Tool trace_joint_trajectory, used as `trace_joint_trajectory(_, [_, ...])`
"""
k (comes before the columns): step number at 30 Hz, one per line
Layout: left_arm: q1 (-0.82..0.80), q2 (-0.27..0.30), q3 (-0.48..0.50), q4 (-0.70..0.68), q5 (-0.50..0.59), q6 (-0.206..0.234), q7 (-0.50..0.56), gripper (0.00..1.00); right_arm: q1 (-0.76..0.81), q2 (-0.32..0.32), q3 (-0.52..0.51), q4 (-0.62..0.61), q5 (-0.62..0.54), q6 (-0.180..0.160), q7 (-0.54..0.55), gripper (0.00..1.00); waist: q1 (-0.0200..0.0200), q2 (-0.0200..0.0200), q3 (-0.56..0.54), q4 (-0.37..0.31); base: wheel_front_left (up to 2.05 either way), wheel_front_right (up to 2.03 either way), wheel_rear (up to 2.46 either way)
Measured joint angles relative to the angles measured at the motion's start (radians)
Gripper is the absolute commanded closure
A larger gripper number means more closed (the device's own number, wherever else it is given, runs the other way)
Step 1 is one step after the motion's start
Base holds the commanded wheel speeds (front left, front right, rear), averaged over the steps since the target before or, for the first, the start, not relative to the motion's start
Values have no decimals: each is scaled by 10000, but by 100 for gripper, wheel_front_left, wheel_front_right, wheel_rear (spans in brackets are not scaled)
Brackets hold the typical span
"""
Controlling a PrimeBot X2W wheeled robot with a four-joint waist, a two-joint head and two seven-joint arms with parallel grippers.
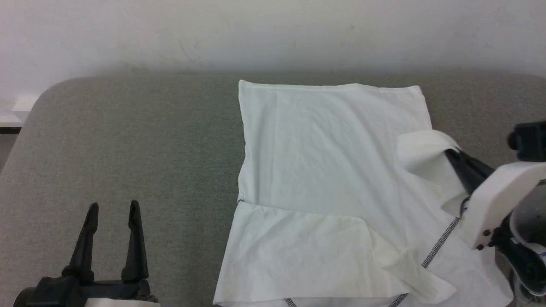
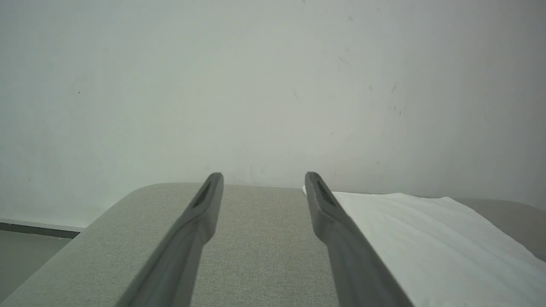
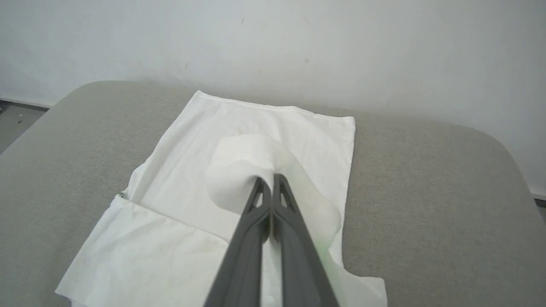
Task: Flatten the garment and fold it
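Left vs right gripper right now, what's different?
The left gripper is open and empty; the right gripper is shut on a fold of the garment. The left gripper sits over bare grey surface beside the garment; the right gripper is over the garment, holding its edge raised. Both have long dark fingers.

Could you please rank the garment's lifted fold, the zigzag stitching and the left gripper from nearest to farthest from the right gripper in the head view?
1. The lifted fold of the garment: pinched in the shut right gripper, on the garment's right side.
2. The zigzag stitching: lower in that view, toward the robot.
3. The left gripper: open, far across at lower left, off the garment.
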Motion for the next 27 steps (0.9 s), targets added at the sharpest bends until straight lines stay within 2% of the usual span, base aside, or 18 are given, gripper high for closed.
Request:
trace_joint_trajectory(5, [12,-21,-36,40,-8,65,-2,0,-382,198,1745,280,134,0,19,100,0,-1,-93,377,0,0,0])
trace_joint_trajectory(12, [20,-19,-52,65,-77,69,-13,0,-1032,449,3940,1776,433,0,-502,100,0,0,-102,741,0,0,0])
trace_joint_trajectory(19, [-54,-33,-213,184,-171,67,-29,0,-1425,543,5179,3756,420,0,-1162,100,1,0,156,1028,0,0,0])
trace_joint_trajectory(27, [-341,-36,-376,499,-265,50,-119,0,-1567,612,5806,6134,161,0,-2347,100,1,-1,469,1463,0,0,0])
